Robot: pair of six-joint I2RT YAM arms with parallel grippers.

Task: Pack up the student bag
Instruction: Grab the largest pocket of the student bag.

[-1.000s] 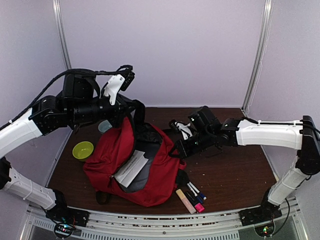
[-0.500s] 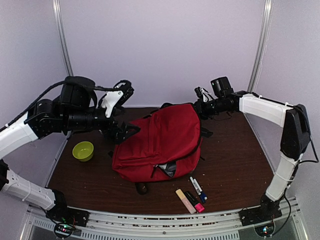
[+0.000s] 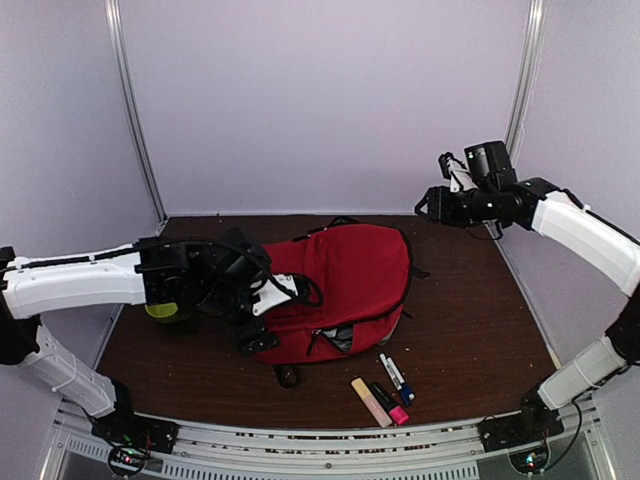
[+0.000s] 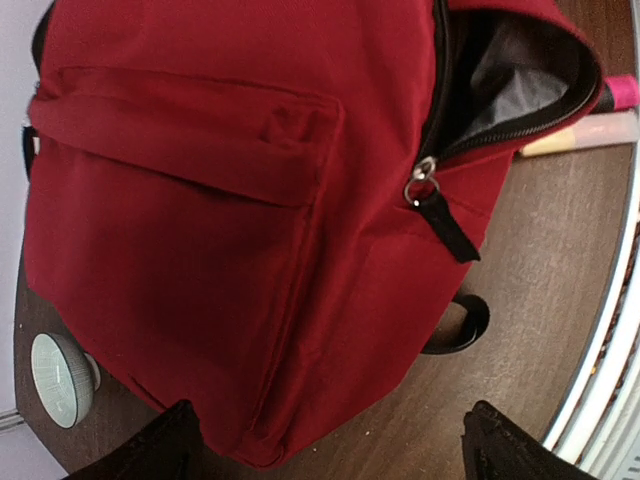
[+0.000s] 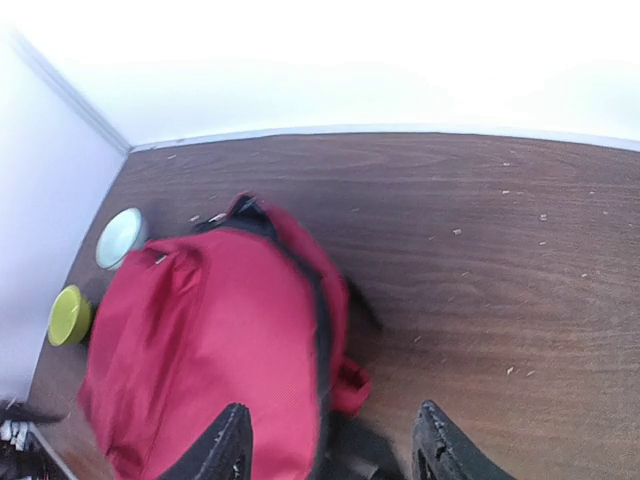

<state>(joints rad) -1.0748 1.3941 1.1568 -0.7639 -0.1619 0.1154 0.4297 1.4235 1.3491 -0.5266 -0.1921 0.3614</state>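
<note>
**Item 1. Large soft red fabric backpack, black zips, grey lining: the student bag**. It lies flat, front pocket up, in the middle of the dark brown wooden table. Its long axis runs on a slant from near left to far right. The main zip is partly undone. The grey-lined mouth gapes on the near side, toward the front rail.

**Item 2. Left gripper**. It sits low at the bag's near-left corner and is much the nearer of the two. Its two black fingers stand wide apart with nothing held between them. Whether they touch the fabric I cannot tell. The mouth lies off to its right, along the bag's near edge.

**Item 3. Right gripper**. It is raised high at the far right, well apart from the bag. Its fingers are parted and it is empty.

**Item 4. Cluster of markers and highlighters**. There is a peach stick, a pink-capped one and a white one with a blue cap. All lie outside the bag near the front edge, just beside the mouth and to its right.

**Item 5. Small dark brown lump**. It is just beside the bag's near edge. I cannot make out what it is.

**Item 6. Lime-green bowl** **and pale round dish**. Both sit on the table's left side, close to the bag.

**Remark.** Nothing is in hand, and the pens look to be what is left to pack. The mouth opens toward them, so a short carry should do. The left gripper is better placed for it. The slack mouth may need holding open.
</note>
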